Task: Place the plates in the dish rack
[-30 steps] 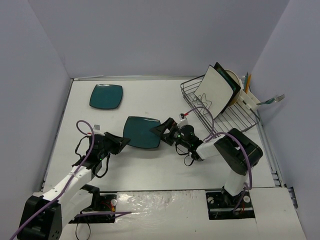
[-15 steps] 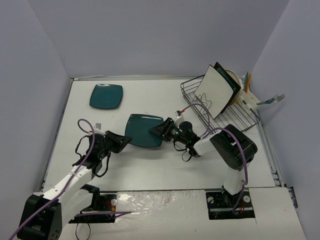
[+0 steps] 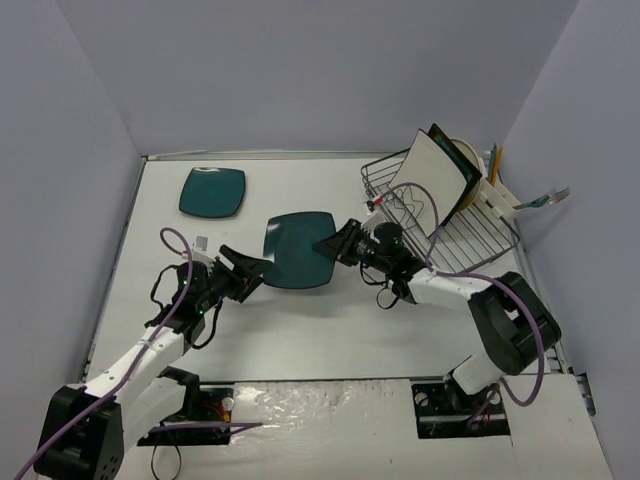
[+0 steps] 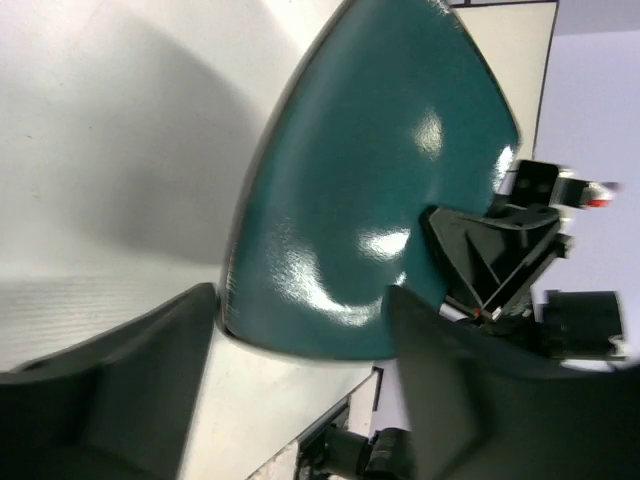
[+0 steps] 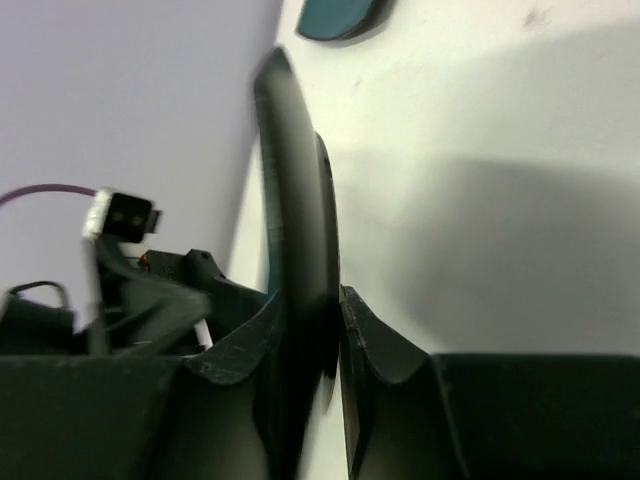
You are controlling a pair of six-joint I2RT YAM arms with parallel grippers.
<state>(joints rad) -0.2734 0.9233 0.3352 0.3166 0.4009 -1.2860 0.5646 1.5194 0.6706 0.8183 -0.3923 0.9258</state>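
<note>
A dark teal square plate hangs tilted above the table's middle, with my right gripper shut on its right edge. In the right wrist view the plate is edge-on, pinched in my right gripper. My left gripper stands open at the plate's left edge. In the left wrist view the plate's rim lies between the spread fingers of the left gripper, apart from them. A second teal plate lies flat at the back left. The dish rack at the back right holds a white square plate with others behind it.
A white utensil holder with pencils hangs on the rack's far side. Grey walls close in the table on three sides. Purple cables loop off both arms.
My left gripper has opened and let go of the teal plate. My right gripper has shut on the plate's right edge and carried it up and a little right.
</note>
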